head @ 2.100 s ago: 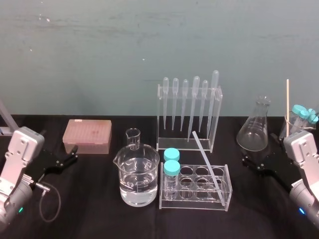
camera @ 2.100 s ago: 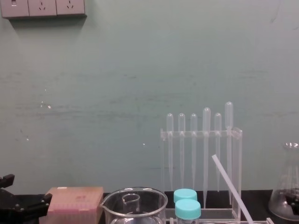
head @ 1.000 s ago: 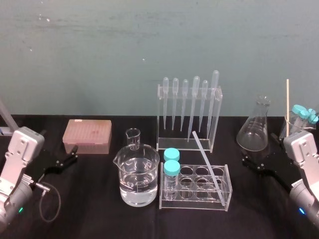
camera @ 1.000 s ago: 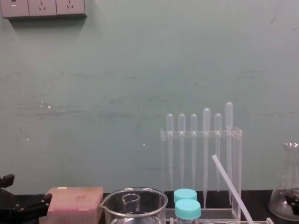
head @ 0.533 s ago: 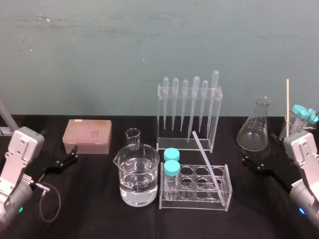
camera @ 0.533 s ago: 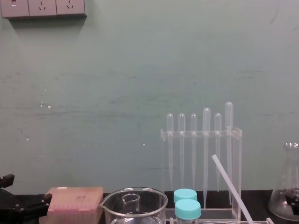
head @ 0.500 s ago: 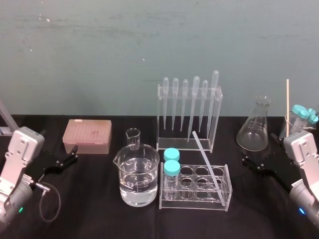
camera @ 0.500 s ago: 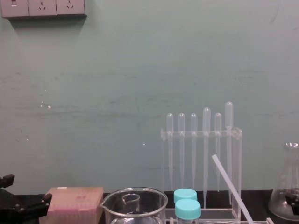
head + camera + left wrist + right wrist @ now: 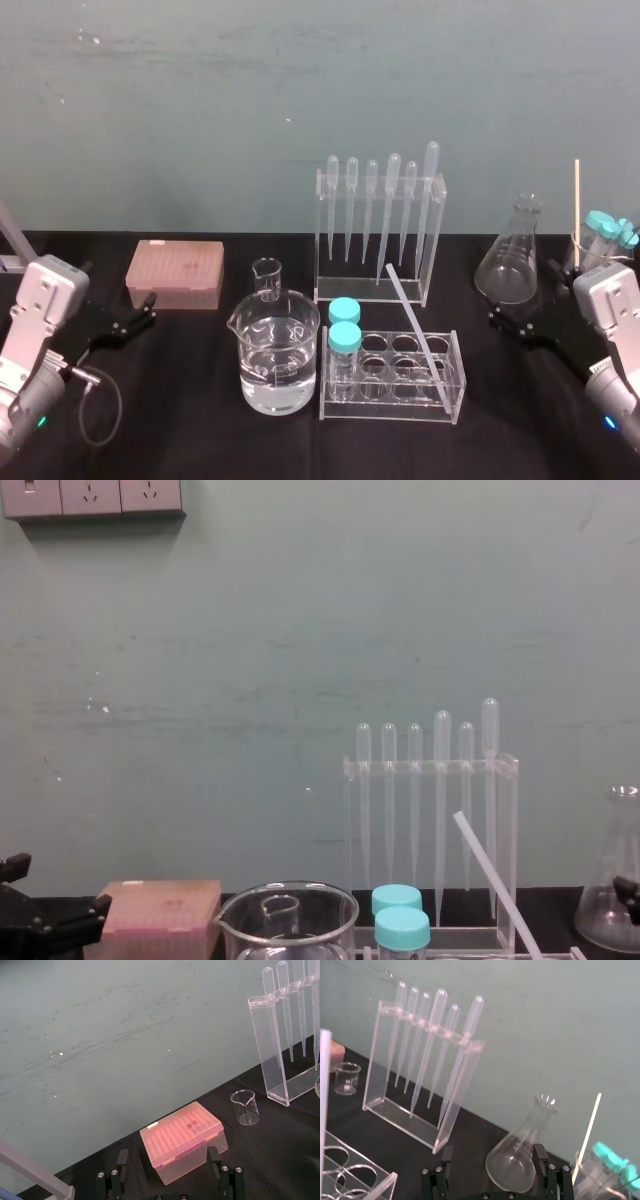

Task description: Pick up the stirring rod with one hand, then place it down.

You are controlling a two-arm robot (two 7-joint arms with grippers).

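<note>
Your stirring rod [image 9: 415, 325] leans in test tube rack [image 9: 390, 411], mid table [image 9: 200, 430]: foot front-right, top tips back-left. Closer: right gripper [image 9: 512, 320], fingers apart, near right edge; rod lies to its left. Idle left gripper [image 9: 140, 315], fingers apart, left edge.

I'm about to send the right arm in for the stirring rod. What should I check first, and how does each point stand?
1. The rod is free: ok. It leans in the rack with its upper end sticking out and nothing gripping it.
2. The right gripper is ready: ok. Its fingers are apart and empty.
3. The right gripper's way out: not ok. The flask stands close beside it.
4. Gap between the rod's top and the pipette stand: cannot tell.
5. The left gripper is parked: ok. It is open, by the pink box.
</note>
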